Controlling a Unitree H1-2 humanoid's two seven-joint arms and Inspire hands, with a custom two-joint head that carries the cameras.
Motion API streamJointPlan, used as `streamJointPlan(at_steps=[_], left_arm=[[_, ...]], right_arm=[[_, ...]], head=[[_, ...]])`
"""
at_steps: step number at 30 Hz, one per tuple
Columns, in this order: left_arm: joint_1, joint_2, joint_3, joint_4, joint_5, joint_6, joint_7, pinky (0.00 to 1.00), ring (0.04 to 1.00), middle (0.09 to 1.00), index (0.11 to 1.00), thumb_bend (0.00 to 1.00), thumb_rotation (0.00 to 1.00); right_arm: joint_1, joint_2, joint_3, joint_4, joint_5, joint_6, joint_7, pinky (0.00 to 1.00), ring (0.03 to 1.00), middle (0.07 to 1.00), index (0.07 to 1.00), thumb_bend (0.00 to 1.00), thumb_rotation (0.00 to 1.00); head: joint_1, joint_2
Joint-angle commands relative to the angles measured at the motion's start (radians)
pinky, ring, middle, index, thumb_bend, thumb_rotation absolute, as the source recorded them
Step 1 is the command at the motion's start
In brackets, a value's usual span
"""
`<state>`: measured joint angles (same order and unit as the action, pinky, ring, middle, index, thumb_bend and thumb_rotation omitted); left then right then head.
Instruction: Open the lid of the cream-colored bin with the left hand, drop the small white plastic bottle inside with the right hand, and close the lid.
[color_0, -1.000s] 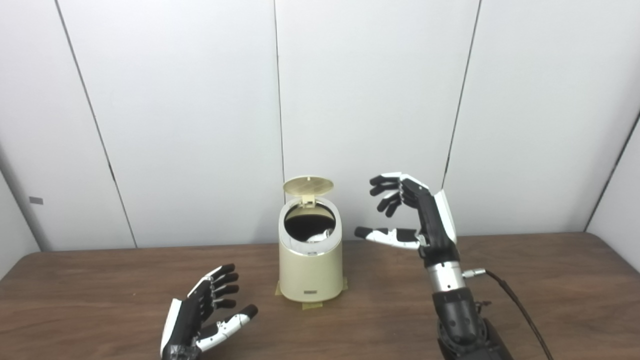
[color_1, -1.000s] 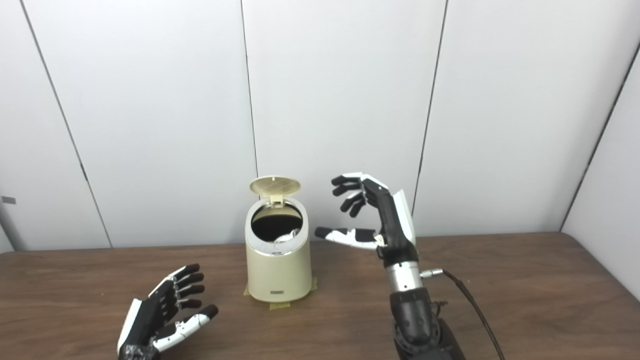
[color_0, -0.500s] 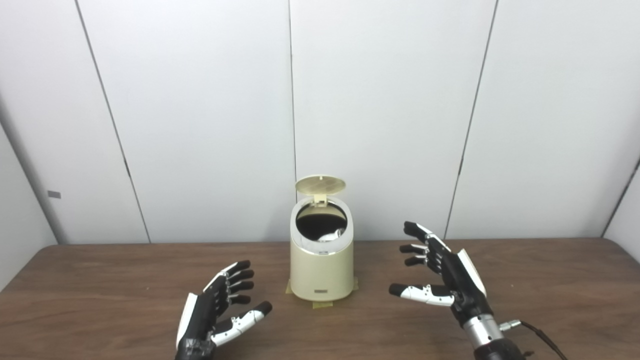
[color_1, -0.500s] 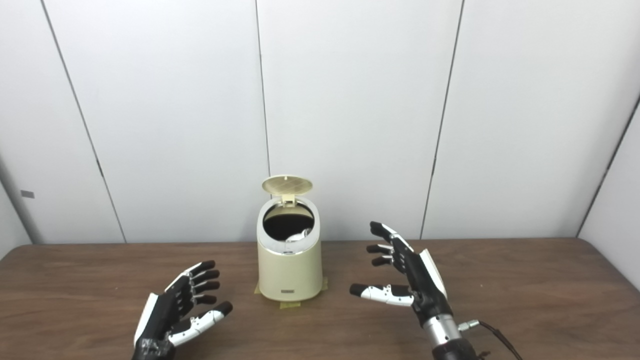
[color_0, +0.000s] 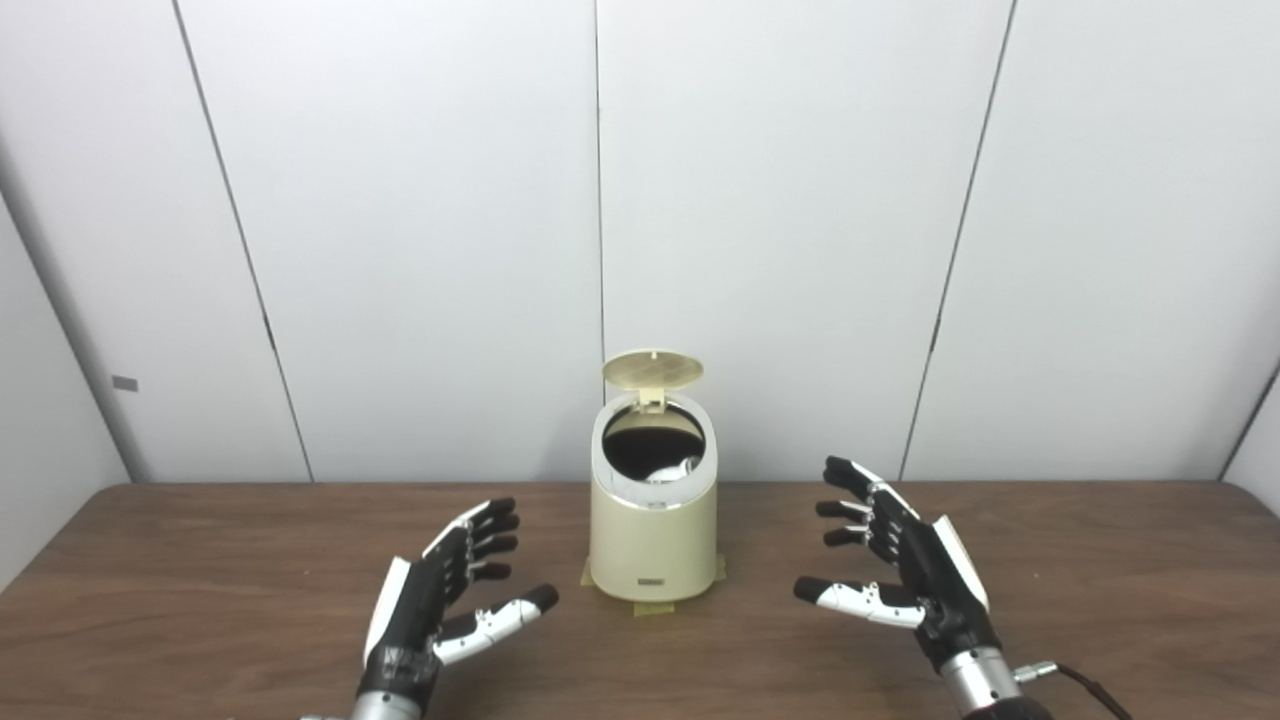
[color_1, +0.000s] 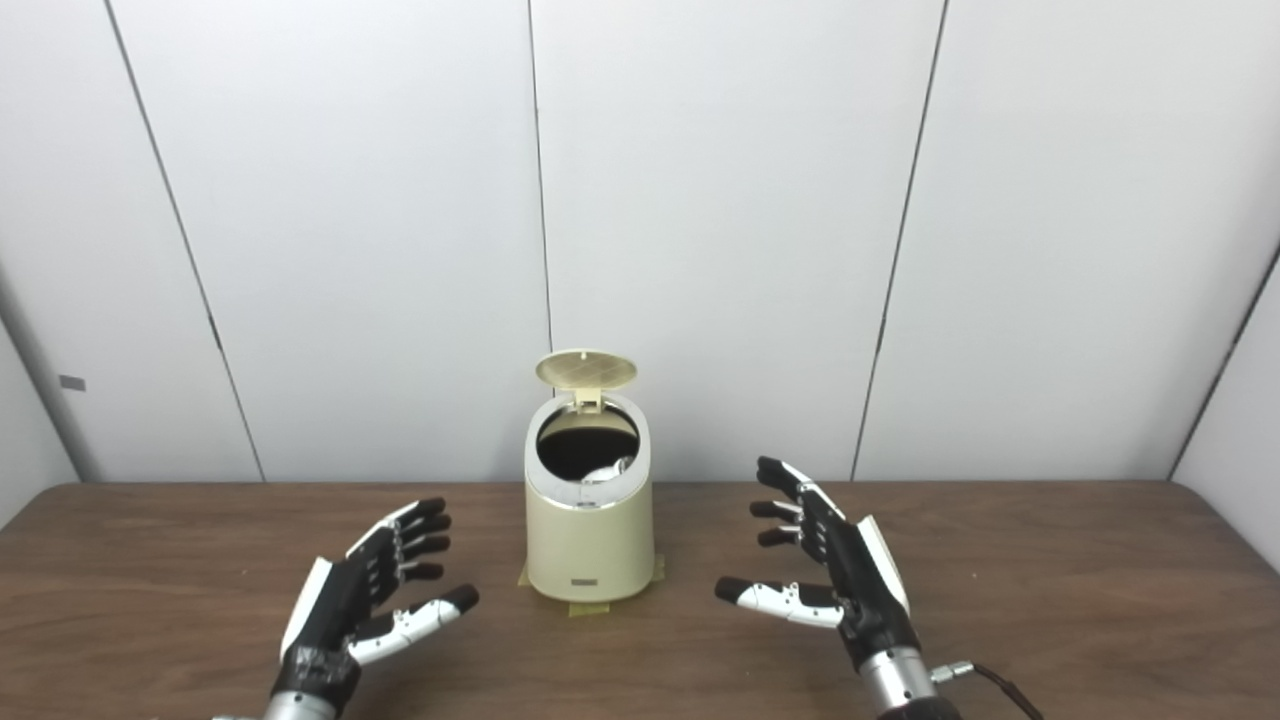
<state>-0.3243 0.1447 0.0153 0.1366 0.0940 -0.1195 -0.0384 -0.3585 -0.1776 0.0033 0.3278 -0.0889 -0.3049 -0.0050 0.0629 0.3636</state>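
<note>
Already, in the left eye view, the cream-colored bin (color_0: 653, 530) stands on the worktop (color_0: 200, 600) with its lid (color_0: 652, 369) tipped up and back. A pale shape lies low inside the dark opening, which is probably the small white plastic bottle (color_0: 668, 470), though it is too small to be sure. The left hand (color_0: 450, 590) hovers beside the bin with fingers spread, holding nothing. The right hand (color_0: 900, 570) is on the other side, equally spread and empty, and neither touches the bin.

From the right eye view, the lid (color_1: 586, 368) reads the same, upright over the rim, and the pale shape (color_1: 605, 470) sits against the inner wall. Tape patches (color_1: 590, 606) show under the base.

Only the closing seems left. The risk is judged to be a push landing on the body instead of the lid, which could tilt the bin or peel the tape. A glancing touch might also leave the lid half down.
</note>
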Motion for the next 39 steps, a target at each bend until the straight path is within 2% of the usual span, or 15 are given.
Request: streamJointPlan(at_steps=[1,4,7,12,18,22,26,29,35,39], left_arm=[[-0.133,0.019,-0.003,-0.051,0.013,0.019,-0.003,0.74,0.840,0.870,0.888,0.90,0.25],[-0.216,0.045,-0.022,-0.048,0.054,0.068,-0.014,0.75,0.876,0.901,0.908,0.91,0.27],[-0.284,0.059,-0.042,-0.033,0.087,0.104,-0.017,0.81,0.932,0.919,0.921,0.95,0.26],[-0.361,0.073,-0.062,0.015,0.128,0.112,-0.010,0.91,0.976,0.942,0.956,0.99,0.34],[-0.445,0.094,-0.103,0.065,0.165,0.107,-0.046,0.93,0.999,0.990,0.974,1.00,0.38],[-0.480,0.123,-0.155,0.075,0.220,0.115,-0.090,0.97,1.000,1.000,0.975,1.00,0.42],[-0.500,0.146,-0.197,0.075,0.250,0.125,-0.138,0.97,0.997,0.938,0.902,1.00,0.45],[-0.505,0.156,-0.220,0.082,0.284,0.109,-0.143,0.98,0.998,0.915,0.869,1.00,0.47],[-0.521,0.171,-0.266,0.102,0.346,0.111,-0.171,1.00,1.000,0.952,0.898,1.00,0.52],[-0.527,0.179,-0.294,0.105,0.380,0.116,-0.194,1.00,1.000,0.952,0.900,1.00,0.51]], right_arm=[[-0.023,-0.005,-0.009,-0.013,0.010,-0.041,0.001,0.62,0.754,0.862,0.854,0.88,0.28],[-0.022,-0.003,-0.007,-0.019,-0.003,-0.028,-0.004,0.62,0.748,0.857,0.850,0.87,0.28],[-0.019,0.002,-0.006,-0.038,-0.012,-0.003,-0.007,0.63,0.750,0.855,0.849,0.87,0.28],[-0.018,0.007,-0.003,-0.051,-0.011,0.014,0.002,0.64,0.758,0.858,0.848,0.86,0.27],[-0.013,0.014,-0.002,-0.069,-0.009,0.042,0.005,0.62,0.755,0.867,0.855,0.86,0.26],[-0.017,0.011,-0.003,-0.048,-0.008,0.017,0.006,0.60,0.757,0.866,0.854,0.85,0.26],[-0.017,0.010,-0.005,-0.049,-0.019,0.013,0.001,0.60,0.748,0.856,0.847,0.86,0.27],[-0.017,0.010,-0.005,-0.054,-0.020,0.012,0.002,0.60,0.750,0.854,0.846,0.85,0.27],[-0.013,0.014,-0.008,-0.068,-0.024,0.023,-0.001,0.61,0.750,0.852,0.848,0.86,0.27],[-0.010,0.013,-0.008,-0.074,-0.030,0.028,-0.003,0.61,0.752,0.850,0.848,0.85,0.27]], head=[[0.000,0.000],[0.002,-0.006],[-0.002,-0.008],[-0.009,-0.011],[-0.012,-0.011],[-0.015,-0.011],[-0.019,-0.012],[-0.021,-0.013],[-0.024,-0.012],[-0.027,-0.010]])
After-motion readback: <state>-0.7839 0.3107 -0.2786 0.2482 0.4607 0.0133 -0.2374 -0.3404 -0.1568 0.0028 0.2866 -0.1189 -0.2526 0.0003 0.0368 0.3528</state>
